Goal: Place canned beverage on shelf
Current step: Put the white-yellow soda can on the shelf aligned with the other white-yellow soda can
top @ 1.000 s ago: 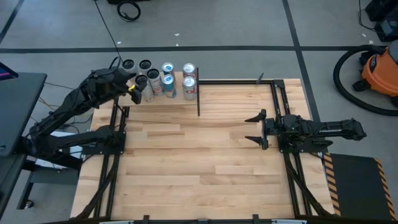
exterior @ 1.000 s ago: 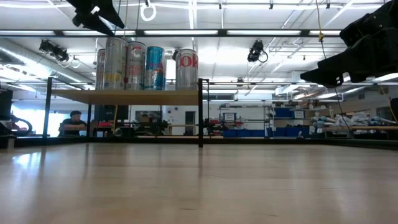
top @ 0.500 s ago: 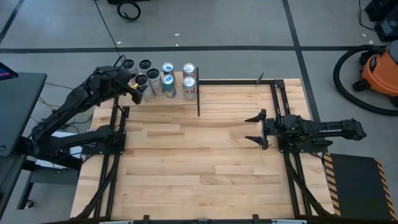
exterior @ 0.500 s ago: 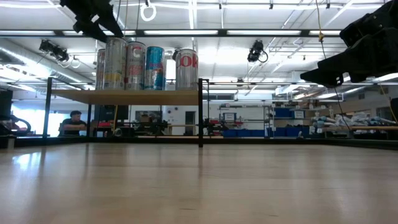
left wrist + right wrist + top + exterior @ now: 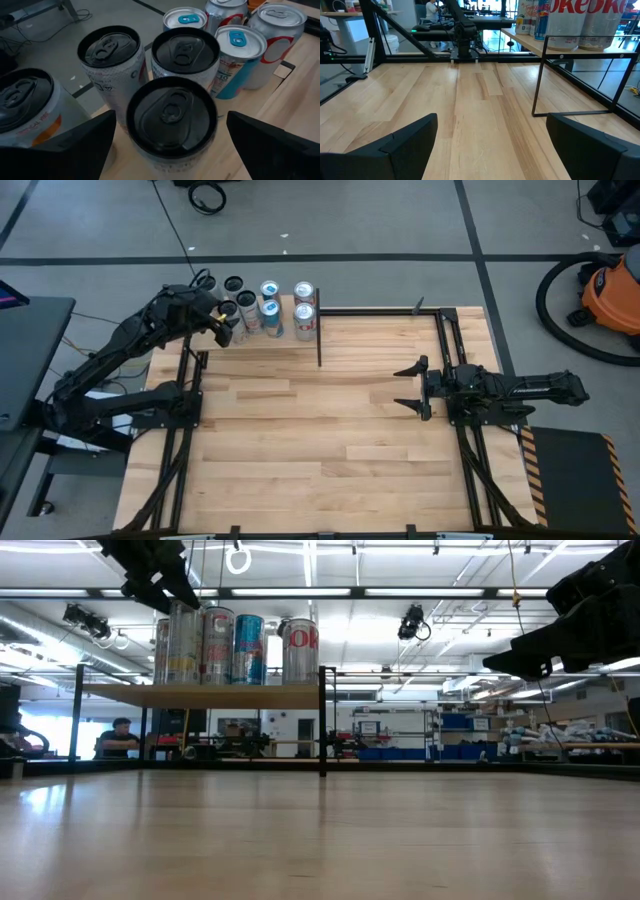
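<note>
High view: the left arm is being held stretched diagonally from its base at the table's left edge toward the far left corner, its elbow bent and its wrist tipped down, so that the left gripper (image 5: 222, 327) is being poised over the cans (image 5: 252, 308) clustered on the shelf (image 5: 308, 332). Its jaws are being held wide, with the top of a can between them, not yet gripped; in the left wrist view the two dark fingers (image 5: 75, 145) are being kept far apart on either side of a black-topped can (image 5: 171, 117), their tips just past its lid. Around that can, three more black-topped cans, two blue-tabbed cans (image 5: 239, 60) and two red-lettered cans (image 5: 274, 44) are being shown standing upright, close together, on the pale wood. In the low view the shelf (image 5: 205, 694) is being seen as a raised panel carried on thin black rods, with the cans (image 5: 235, 644) lined along it and the left gripper (image 5: 155, 572) hanging at the tops of the leftmost ones. The right arm is being kept low and level along the table's right side, pointing toward the middle, and the right gripper (image 5: 412, 387) is being held with its jaws wide and empty over the bare table (image 5: 330, 440), well apart from the shelf.
</note>
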`<action>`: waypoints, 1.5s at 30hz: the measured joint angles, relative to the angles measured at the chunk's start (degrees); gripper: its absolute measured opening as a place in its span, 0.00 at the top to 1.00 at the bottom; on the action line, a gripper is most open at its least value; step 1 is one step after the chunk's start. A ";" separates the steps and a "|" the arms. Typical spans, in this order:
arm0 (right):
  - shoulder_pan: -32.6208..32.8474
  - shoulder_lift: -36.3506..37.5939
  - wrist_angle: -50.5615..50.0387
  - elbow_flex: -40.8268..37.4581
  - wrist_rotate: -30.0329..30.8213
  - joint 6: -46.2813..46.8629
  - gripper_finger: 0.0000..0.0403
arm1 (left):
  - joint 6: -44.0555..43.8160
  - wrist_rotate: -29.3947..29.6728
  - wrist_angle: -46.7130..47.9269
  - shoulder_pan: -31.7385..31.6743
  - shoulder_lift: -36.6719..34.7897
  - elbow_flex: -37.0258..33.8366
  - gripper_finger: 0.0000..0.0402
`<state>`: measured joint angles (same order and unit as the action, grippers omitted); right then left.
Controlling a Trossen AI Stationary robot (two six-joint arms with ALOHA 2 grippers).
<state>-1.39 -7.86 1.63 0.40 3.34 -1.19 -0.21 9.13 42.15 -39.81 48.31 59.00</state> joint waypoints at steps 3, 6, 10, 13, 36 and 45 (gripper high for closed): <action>0.00 0.01 0.01 0.00 0.00 0.00 0.05 | 0.25 0.15 0.18 -0.25 0.10 -0.02 0.04; 0.01 0.02 0.01 0.00 0.01 0.00 0.05 | 0.87 0.21 0.17 -0.71 0.07 -0.02 0.04; 0.01 0.01 0.00 0.00 0.02 0.00 0.05 | 0.85 0.22 0.34 -1.29 0.07 -0.02 0.08; 0.01 0.01 -0.01 0.00 0.02 0.00 0.05 | 0.85 0.22 1.30 -1.27 0.07 -0.02 0.12; 0.02 0.01 0.01 0.00 0.01 0.00 0.05 | 3.95 -0.63 5.54 -1.27 -0.43 0.11 0.32; 0.00 0.01 -0.01 0.00 0.00 0.00 0.05 | 7.71 -0.91 7.89 -1.25 -1.04 1.94 0.32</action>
<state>-1.38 -7.84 1.63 0.40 3.34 -1.19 7.50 8.21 50.04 -41.06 47.27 60.94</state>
